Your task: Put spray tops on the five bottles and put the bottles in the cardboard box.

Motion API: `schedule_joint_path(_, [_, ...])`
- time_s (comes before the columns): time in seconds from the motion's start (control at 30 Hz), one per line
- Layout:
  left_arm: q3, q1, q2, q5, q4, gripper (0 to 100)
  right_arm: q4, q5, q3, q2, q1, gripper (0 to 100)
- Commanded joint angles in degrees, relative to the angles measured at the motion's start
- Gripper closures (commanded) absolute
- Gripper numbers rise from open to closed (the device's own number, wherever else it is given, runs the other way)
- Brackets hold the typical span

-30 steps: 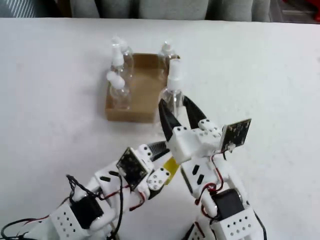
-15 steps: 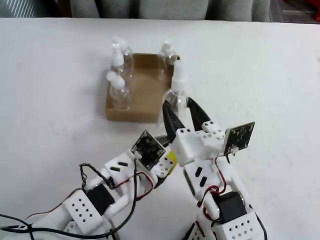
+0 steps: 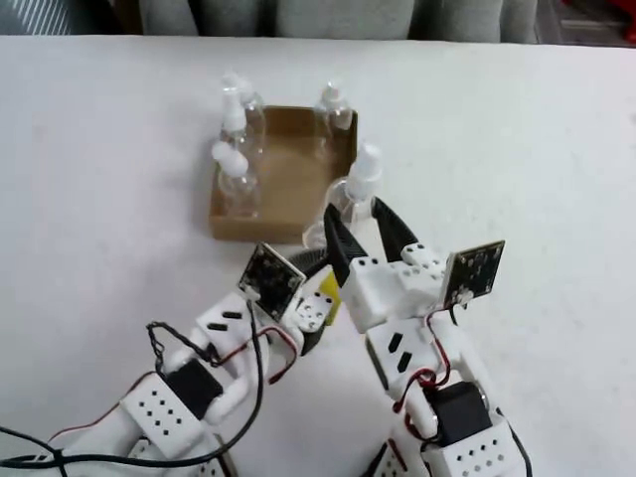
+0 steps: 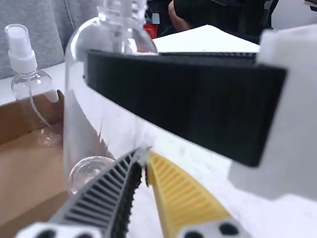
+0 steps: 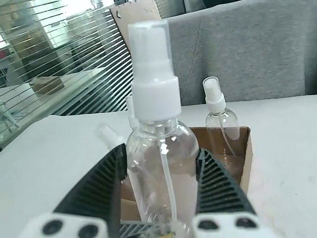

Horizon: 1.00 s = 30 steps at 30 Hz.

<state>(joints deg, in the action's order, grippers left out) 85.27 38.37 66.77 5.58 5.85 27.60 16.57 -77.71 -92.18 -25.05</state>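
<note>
A clear bottle (image 3: 350, 195) with a white spray top (image 5: 154, 83) leans over the near right corner of the cardboard box (image 3: 283, 231). My right gripper (image 3: 363, 235) is shut on its body, one black finger on each side (image 5: 159, 168). My left gripper (image 3: 322, 268) is shut with nothing in it. Its grey and yellow tips (image 4: 144, 157) meet at the base of that bottle (image 4: 94, 109). Four capped bottles stand in the box: three on its left side (image 3: 237, 111) (image 3: 232, 181) and one at the far right corner (image 3: 333, 107).
The white table (image 3: 517, 149) is bare to the right and left of the box. The two arms stand close together near the front edge, their wrists almost touching. Grey chairs (image 5: 257, 54) line the far side.
The held bottle has tipped from upright to leaning right, its spray top lower and farther right. The left arm has swung toward the bottle's base and turned its wrist.
</note>
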Motion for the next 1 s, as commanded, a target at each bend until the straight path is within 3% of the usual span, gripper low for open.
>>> schedule_joint_path(0.0, [-2.11,-1.54,0.22,1.23,-1.93,98,0.40,-0.70,2.73,-0.31,-0.57,98.2])
schedule_joint_path(0.2, [-2.11,2.33,0.31,1.23,1.58,98,-5.32,-0.79,-0.26,-0.04,2.24,98.2])
schedule_joint_path(0.4, [-2.37,3.21,9.98,0.79,16.00,98,-16.57,-4.66,-5.89,0.04,2.51,98.2])
schedule_joint_path(0.5, [-2.11,0.57,18.15,-3.16,26.11,98,-21.32,-5.10,-7.74,0.04,2.51,98.2])
schedule_joint_path(0.67, [0.62,-12.26,31.08,-5.27,38.68,98,-25.19,-5.19,-7.12,3.82,2.51,98.2])
schedule_joint_path(0.8, [3.87,-27.65,38.90,-4.84,40.00,98,-28.09,-5.19,-2.29,13.32,2.59,98.2])
schedule_joint_path(0.97, [7.12,-45.32,37.76,-4.84,39.91,98,-33.63,-5.19,2.64,26.42,2.59,98.2])
